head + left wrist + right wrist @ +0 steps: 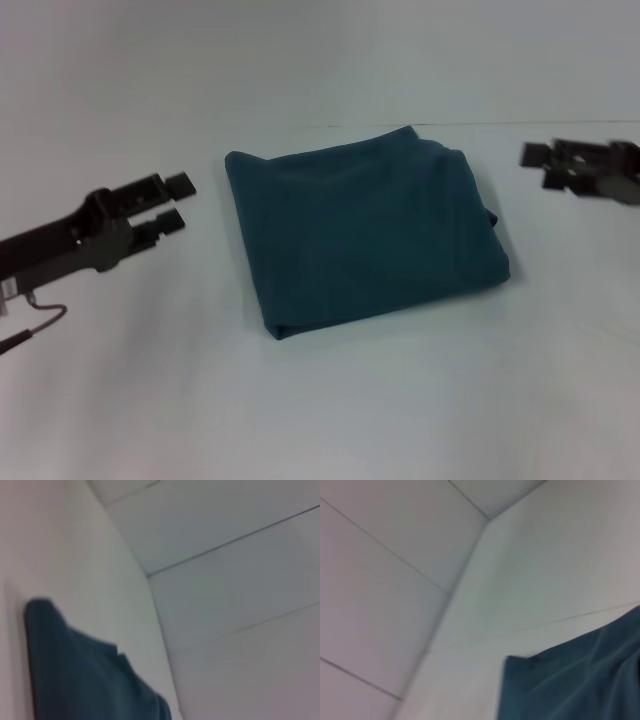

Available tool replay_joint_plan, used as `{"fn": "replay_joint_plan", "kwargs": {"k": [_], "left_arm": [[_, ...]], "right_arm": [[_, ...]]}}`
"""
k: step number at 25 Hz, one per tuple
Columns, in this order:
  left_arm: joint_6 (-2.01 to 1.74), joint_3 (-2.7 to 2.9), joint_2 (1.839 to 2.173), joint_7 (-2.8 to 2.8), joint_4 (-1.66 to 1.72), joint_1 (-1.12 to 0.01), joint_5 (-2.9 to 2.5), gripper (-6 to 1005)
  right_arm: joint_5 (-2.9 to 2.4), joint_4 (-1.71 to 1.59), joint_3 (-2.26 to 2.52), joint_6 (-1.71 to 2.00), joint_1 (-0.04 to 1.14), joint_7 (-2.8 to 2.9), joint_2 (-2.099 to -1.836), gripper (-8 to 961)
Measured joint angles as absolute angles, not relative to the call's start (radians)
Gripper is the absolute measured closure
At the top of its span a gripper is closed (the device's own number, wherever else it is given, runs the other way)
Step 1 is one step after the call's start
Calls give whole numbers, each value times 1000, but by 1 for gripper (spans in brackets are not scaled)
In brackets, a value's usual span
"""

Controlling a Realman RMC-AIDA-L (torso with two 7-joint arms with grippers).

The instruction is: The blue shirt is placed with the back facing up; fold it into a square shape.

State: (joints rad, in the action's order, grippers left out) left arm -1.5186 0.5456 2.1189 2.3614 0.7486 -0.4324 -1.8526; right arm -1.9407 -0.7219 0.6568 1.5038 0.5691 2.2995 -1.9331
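Observation:
The blue shirt (365, 230) lies folded into a rough square in the middle of the white table, plain side up. Its corner also shows in the left wrist view (80, 675) and in the right wrist view (580, 680). My left gripper (178, 203) hovers to the left of the shirt, open and holding nothing. Off to the shirt's right, my right gripper (532, 166) is apart from the cloth, and it holds nothing.
The white table (330, 400) has a seam just behind the shirt. A tiled wall (240, 570) rises beyond it. A thin cable (35, 325) hangs under the left arm.

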Motion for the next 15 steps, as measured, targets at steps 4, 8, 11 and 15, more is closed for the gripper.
{"fn": "replay_joint_plan", "kwargs": {"k": [4,8,11,15], "left_arm": [[-1526,579,2124,2419,755,-434,-1881,376],[-1516,621,2124,2445,755,-457,-1887,378],[-1495,652,2121,2469,752,-479,-1900,379],[-1457,679,2119,2510,751,-497,-1930,381]], "right_arm": [[-1921,-675,595,1610,504,2265,-1921,64],[-1921,-641,566,1637,445,2248,-1916,65],[-1924,-636,562,1635,418,2237,-1915,67],[-1964,-635,566,1635,404,2231,-1912,69]]}}
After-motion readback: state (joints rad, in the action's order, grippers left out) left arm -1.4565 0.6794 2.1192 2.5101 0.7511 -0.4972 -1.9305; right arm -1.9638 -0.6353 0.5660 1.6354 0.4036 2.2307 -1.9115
